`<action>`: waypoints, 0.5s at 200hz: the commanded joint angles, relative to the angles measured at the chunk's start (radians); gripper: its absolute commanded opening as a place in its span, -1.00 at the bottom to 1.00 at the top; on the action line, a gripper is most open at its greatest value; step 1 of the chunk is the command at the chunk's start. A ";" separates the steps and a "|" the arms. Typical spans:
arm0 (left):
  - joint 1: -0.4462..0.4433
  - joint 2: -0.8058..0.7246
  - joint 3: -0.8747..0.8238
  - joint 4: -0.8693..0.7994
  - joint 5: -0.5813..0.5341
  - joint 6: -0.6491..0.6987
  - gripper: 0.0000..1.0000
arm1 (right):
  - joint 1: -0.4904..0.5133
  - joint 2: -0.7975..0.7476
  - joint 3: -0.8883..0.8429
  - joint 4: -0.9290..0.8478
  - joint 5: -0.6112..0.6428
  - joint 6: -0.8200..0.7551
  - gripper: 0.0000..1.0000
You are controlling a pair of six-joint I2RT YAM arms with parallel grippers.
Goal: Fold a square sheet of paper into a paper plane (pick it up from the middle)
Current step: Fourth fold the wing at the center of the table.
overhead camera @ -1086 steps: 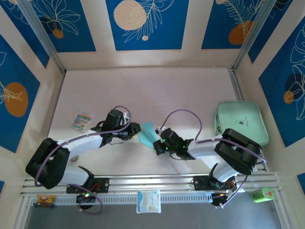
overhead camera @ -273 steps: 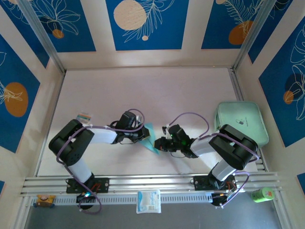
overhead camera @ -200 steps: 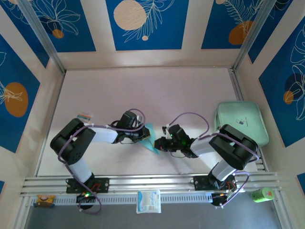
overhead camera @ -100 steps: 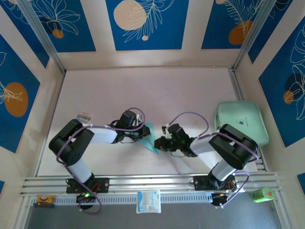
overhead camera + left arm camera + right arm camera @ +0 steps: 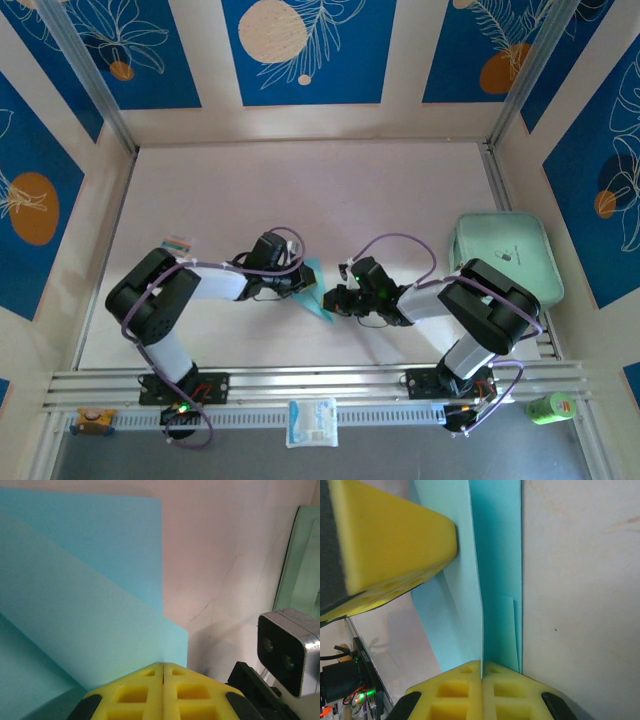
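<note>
Between my pincers: folded light blue paper sheet (image 5: pixel 318 302)
Left pincer (image 5: pixel 163 666), right pincer (image 5: pixel 482 664): closed, hold unclear
Risk: tugging tears crease

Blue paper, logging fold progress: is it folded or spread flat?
Folded. The blue paper shows overlapping layers with straight edges and creases in both wrist views.

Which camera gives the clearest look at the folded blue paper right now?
The right wrist view: the blue paper is close up, its centre crease and stacked layers plain. The left wrist view shows it as broad overlapping flaps, without that crease. The top view shows it as a small distant sliver.
</note>
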 commanded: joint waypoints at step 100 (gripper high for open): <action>-0.005 0.032 0.038 -0.050 0.010 0.015 -0.86 | 0.010 0.057 0.011 -0.152 -0.014 -0.002 -0.94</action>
